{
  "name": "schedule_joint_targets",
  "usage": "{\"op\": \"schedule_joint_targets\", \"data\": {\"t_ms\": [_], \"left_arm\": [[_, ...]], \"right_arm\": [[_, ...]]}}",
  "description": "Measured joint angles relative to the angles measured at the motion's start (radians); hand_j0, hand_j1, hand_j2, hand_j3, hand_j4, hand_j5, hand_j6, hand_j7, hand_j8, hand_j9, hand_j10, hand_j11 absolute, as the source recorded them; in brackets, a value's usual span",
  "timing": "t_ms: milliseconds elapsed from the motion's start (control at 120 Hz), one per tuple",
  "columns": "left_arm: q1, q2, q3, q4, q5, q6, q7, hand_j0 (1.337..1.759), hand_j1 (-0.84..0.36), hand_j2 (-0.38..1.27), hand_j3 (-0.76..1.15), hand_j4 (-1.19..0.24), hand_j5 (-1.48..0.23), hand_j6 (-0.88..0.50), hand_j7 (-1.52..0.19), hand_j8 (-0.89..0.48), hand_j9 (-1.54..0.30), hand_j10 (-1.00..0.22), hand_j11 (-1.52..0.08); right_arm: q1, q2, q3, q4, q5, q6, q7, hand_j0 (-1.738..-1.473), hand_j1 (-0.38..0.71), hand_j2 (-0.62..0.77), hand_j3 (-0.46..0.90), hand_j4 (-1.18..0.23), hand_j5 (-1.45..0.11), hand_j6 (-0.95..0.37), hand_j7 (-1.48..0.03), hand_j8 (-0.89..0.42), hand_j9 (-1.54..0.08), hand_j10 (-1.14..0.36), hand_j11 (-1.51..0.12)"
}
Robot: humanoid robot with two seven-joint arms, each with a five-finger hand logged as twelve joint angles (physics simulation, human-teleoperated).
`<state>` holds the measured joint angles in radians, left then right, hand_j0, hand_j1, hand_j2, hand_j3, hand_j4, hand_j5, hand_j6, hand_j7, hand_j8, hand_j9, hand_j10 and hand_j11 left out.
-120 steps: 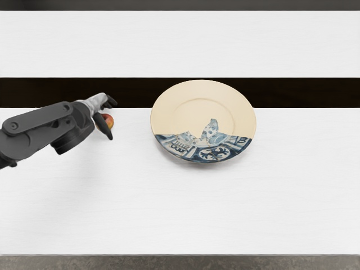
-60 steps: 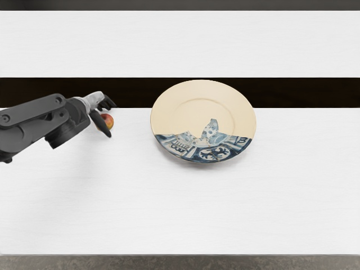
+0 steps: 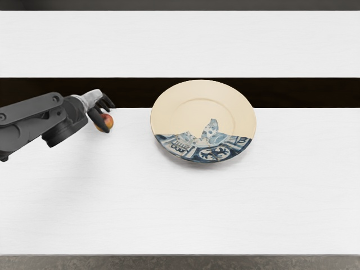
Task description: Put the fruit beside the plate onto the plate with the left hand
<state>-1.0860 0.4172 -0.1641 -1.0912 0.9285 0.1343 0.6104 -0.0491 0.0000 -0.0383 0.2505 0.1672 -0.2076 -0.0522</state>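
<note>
My left hand [image 3: 97,108] hides the palm-side part of the fruit [image 3: 108,121], which is too small to name, perhaps an apple. Behind the wrist my left arm [image 3: 34,119] is cut off by the picture's edge, and I cannot tell whether my grasp is closed.

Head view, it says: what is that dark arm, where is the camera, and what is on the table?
This is a simulator's render, not a photo. The camera sits in a humanoid robot's head and looks down at a slant on a white table. The dark arm coming in from the left is the robot's own left arm, which ends in a five-finger left hand. Its fingers are curled around a small red fruit near the table's far edge. I cannot tell whether the fruit is lifted. To the right, apart from it, lies a cream plate with a blue pattern on its near part and nothing on it. The right arm is out of view.
</note>
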Motion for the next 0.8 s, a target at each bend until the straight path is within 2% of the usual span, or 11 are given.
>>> {"op": "schedule_joint_targets", "data": {"t_ms": [200,225,275,358,367,400,592,617,675,692,800], "left_arm": [[0.001,0.002,0.016,0.0,0.001,-0.002,0.0,1.653,-0.18,0.0,0.0,-0.44,-0.62,-0.43,-0.62,-0.43,-0.61,-0.43,-0.62],[0.001,0.006,0.017,0.0,0.0,-0.002,-0.003,1.653,-0.18,0.03,0.0,-0.44,-0.63,-0.44,-0.63,-0.5,-0.49,-0.44,-0.6],[0.002,0.007,0.019,0.0,0.001,-0.001,-0.005,1.654,-0.2,0.05,0.0,-0.47,-0.64,-0.46,-0.64,-0.51,-0.47,-0.45,-0.6],[0.001,0.006,0.027,-0.001,0.005,0.001,-0.007,1.653,-0.23,0.05,0.0,-0.52,-0.67,-0.51,-0.68,-0.39,-0.68,-0.45,-0.58],[0.001,0.006,0.027,-0.001,0.006,0.001,-0.006,1.653,-0.23,0.05,0.0,-0.52,-0.67,-0.52,-0.68,-0.39,-0.69,-0.43,-0.63],[0.001,0.006,0.029,-0.001,0.006,0.001,-0.007,1.653,-0.26,0.07,0.0,-0.55,-0.7,-0.54,-0.71,-0.39,-0.69,-0.42,-0.65],[0.003,0.006,0.032,-0.001,0.009,-0.002,-0.007,1.643,-0.29,0.07,0.0,-0.7,-0.92,-0.42,-0.94,-0.32,-0.81,-0.35,-0.81],[0.003,0.006,0.032,-0.001,0.01,-0.002,-0.007,1.644,-0.31,0.16,0.0,-0.7,-0.94,-0.41,-0.96,-0.31,-0.85,-0.35,-0.82],[0.003,0.006,0.033,-0.001,0.009,-0.001,-0.007,1.645,-0.34,0.22,0.0,-0.71,-0.97,-0.39,-1.0,-0.33,-0.82,-0.36,-0.8],[0.003,0.005,0.033,-0.001,0.009,-0.001,-0.007,1.645,-0.35,0.24,0.0,-0.71,-0.98,-0.38,-1.01,-0.29,-0.87,-0.35,-0.79],[0.001,0.004,0.034,-0.001,0.008,-0.002,-0.004,1.645,-0.4,0.32,0.0,-0.67,-1.04,-0.32,-1.05,-0.26,-0.91,-0.32,-0.84]], "right_arm": [[0.0,0.0,0.0,0.001,0.0,0.0,0.0,-1.658,-0.31,-0.01,0.0,-0.04,-0.05,-0.04,-0.05,-0.04,-0.05,-0.04,-0.05],[0.0,0.0,0.0,0.001,0.0,0.0,0.0,-1.658,-0.31,-0.01,0.0,-0.04,-0.05,-0.04,-0.05,-0.04,-0.05,-0.04,-0.05],[0.0,0.0,0.0,0.001,0.0,0.0,0.0,-1.658,-0.31,-0.01,0.0,-0.04,-0.05,-0.04,-0.05,-0.04,-0.05,-0.04,-0.05],[0.0,0.0,0.0,0.001,0.0,0.0,0.0,-1.658,-0.31,-0.01,0.0,-0.04,-0.05,-0.04,-0.05,-0.04,-0.05,-0.04,-0.05],[0.0,0.0,0.0,0.001,0.0,0.0,0.0,-1.658,-0.31,-0.01,0.0,-0.04,-0.05,-0.04,-0.05,-0.04,-0.05,-0.04,-0.05],[0.0,0.0,0.0,0.001,0.0,0.0,0.0,-1.658,-0.31,-0.01,0.0,-0.04,-0.05,-0.04,-0.05,-0.04,-0.05,-0.04,-0.05],[0.0,0.0,0.0,0.001,0.0,0.0,0.0,-1.658,-0.31,-0.01,0.0,-0.04,-0.05,-0.04,-0.05,-0.04,-0.05,-0.04,-0.05],[0.0,0.0,0.0,0.001,0.0,0.0,0.0,-1.658,-0.31,-0.01,0.0,-0.04,-0.05,-0.04,-0.05,-0.04,-0.05,-0.04,-0.05],[0.0,0.0,0.0,0.001,0.0,0.0,0.0,-1.658,-0.31,-0.01,0.0,-0.04,-0.05,-0.04,-0.05,-0.04,-0.05,-0.04,-0.05],[0.0,0.0,0.0,0.001,0.0,0.0,0.0,-1.658,-0.31,-0.01,0.0,-0.04,-0.05,-0.04,-0.05,-0.04,-0.05,-0.04,-0.05],[0.0,0.0,0.0,0.001,0.0,0.0,0.0,-1.658,-0.31,-0.01,0.0,-0.04,-0.05,-0.04,-0.05,-0.04,-0.05,-0.04,-0.05]]}}
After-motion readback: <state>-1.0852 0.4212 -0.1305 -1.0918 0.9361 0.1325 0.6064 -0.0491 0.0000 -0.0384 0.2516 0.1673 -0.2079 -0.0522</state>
